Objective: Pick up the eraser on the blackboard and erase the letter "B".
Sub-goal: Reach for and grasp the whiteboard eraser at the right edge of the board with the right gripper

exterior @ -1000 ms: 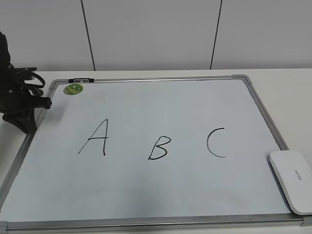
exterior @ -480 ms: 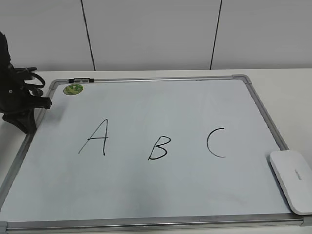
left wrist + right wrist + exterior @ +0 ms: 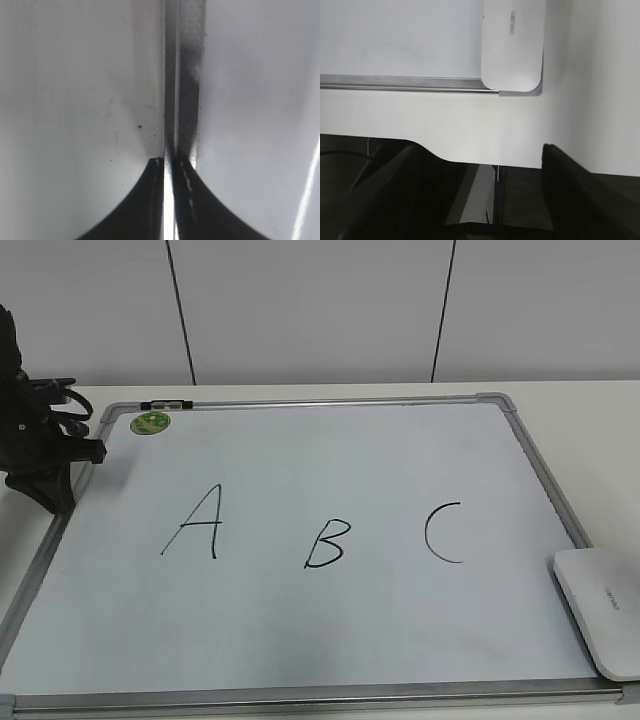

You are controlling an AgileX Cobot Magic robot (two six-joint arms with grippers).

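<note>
1 eraser [image 3: 603, 611] lay at the blackboard's [image 3: 545, 485] near right corner, overhanging the silver frame, well apart from the letter "B" [image 3: 328, 544], which stood intact between the "A" [image 3: 197, 523] and the "C" [image 3: 443, 532]. It looked like a light, stiff block of smooth white plastic, probably slippery, so a pinch across its 2 long sides near the middle seemed the safest hold. The right gripper [image 3: 480, 165] waited off the table edge, jaws spread wide and empty. The left gripper [image 3: 169, 165] rested over the frame's left rail, jaws pressed nearly together on nothing. A green magnet [image 3: 151, 423] sat at the far left corner.
</note>
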